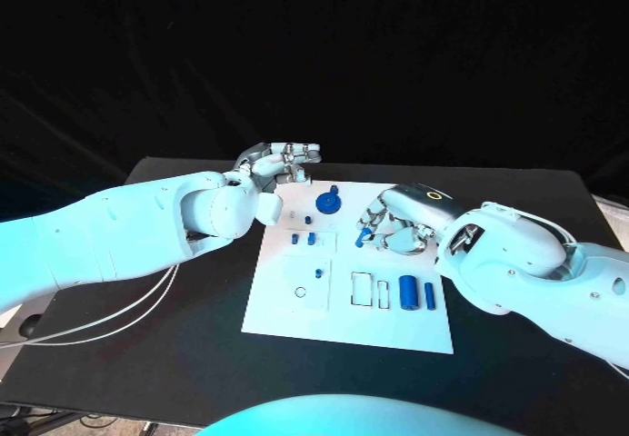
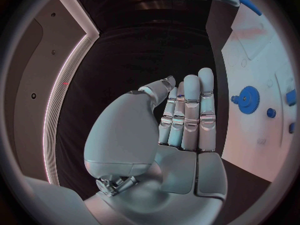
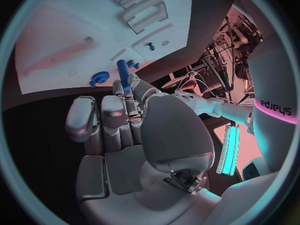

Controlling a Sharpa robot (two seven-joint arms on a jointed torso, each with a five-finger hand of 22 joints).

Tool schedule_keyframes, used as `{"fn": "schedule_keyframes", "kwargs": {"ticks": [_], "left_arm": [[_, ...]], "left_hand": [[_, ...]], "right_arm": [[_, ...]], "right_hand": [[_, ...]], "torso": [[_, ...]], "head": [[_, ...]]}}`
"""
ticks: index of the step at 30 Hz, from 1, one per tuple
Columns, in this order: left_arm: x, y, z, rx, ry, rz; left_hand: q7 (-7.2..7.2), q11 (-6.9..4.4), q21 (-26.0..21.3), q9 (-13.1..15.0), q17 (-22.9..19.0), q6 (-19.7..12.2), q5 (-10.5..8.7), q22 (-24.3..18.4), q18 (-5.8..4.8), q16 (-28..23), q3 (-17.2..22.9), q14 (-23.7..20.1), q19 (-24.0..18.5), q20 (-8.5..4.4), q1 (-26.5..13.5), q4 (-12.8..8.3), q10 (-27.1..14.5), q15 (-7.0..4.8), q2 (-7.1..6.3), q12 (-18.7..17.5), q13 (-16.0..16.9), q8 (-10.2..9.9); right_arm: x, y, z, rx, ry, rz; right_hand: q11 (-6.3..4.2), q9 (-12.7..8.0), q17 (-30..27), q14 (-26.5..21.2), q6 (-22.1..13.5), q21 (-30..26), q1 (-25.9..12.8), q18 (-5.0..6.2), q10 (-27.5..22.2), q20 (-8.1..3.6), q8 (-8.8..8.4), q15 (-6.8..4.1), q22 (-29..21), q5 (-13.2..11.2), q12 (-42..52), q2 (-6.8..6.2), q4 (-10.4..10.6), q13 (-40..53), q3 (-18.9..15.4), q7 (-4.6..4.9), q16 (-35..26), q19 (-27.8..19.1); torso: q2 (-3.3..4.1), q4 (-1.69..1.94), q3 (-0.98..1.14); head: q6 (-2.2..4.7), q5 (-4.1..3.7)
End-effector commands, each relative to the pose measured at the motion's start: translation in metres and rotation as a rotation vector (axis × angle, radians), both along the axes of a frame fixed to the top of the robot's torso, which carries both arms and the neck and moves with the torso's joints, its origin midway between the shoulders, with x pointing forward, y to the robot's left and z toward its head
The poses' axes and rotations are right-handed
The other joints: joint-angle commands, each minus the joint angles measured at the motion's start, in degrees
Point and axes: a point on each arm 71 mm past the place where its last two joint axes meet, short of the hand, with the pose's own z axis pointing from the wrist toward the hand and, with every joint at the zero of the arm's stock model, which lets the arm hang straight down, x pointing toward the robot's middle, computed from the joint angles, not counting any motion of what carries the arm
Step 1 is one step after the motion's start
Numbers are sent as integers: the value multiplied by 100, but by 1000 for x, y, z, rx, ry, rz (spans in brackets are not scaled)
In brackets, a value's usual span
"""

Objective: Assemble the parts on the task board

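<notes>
- I am viewing a matte black table (image 1: 157,309) carrying the task board (image 1: 295,313), a flat, smooth white plate with shallow rectangular and round recesses cut into it.
- My left hand (image 1: 279,163) is hanging over the table just off the board's far left corner; in the left wrist view its silver fingers (image 2: 187,110) are lying straight and close together, gripping nothing.
- My right hand (image 1: 394,227) is hovering over the board's far right part, pinching a slim blue peg (image 3: 123,71) between thumb and fingers; the other fingers are lying loosely curled.
- I judge the step in hand to be an insertion: the peg is being carried toward a seat on the board. Which hole it belongs to, I cannot tell.
- The next move is calling for the peg to be brought upright over its hole and pressed straight down, since a rigid plastic pin will likely jam if tilted.
- A blue toothed gear (image 1: 328,201) is sitting near the board's far edge, round and ridged.
- Two blue cylinders (image 1: 420,292) are lying side by side near the board's right edge.
- Small blue pins (image 1: 303,239) are standing left of centre.
</notes>
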Motion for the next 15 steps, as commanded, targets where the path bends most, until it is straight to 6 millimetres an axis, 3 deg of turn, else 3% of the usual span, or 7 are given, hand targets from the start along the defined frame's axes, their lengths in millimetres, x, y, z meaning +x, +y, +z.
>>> {"fn": "schedule_keyframes", "kwargs": {"ticks": [1, 15], "left_arm": [[0, -3, 1, -16, -5, -21], [1, -5, 1, -17, -6, -24]], "left_hand": [[-7, 9, -35, 2, -8, -19, 15, -5, 65, -18, -15, -32, -25, 12, -6, -20, -33, -4, 40, 29, 8, 24], [-7, 10, -37, 1, -12, -25, 16, -6, 65, -19, -15, -34, -28, 12, -4, -24, -40, -4, 40, 32, 7, 25]], "right_arm": [[-10, 16, 2, 50, 8, 41], [-40, 68, -29, 94, 75, 177]], "right_hand": [[14, 3, 12, 87, 15, 34, 74, -107, 26, -6, 9, -31, 10, 41, -32, 21, -3, 7, 57, 14, 41, 44], [30, -1, 12, 84, -5, 39, 99, -106, 16, -3, -8, -22, 9, 60, -74, 28, -31, 3, 107, 35, 49, 37]], "torso": [[-3, 7, -5], [3, 13, -8]], "head": [[-15, 27], [-79, 188]]}}
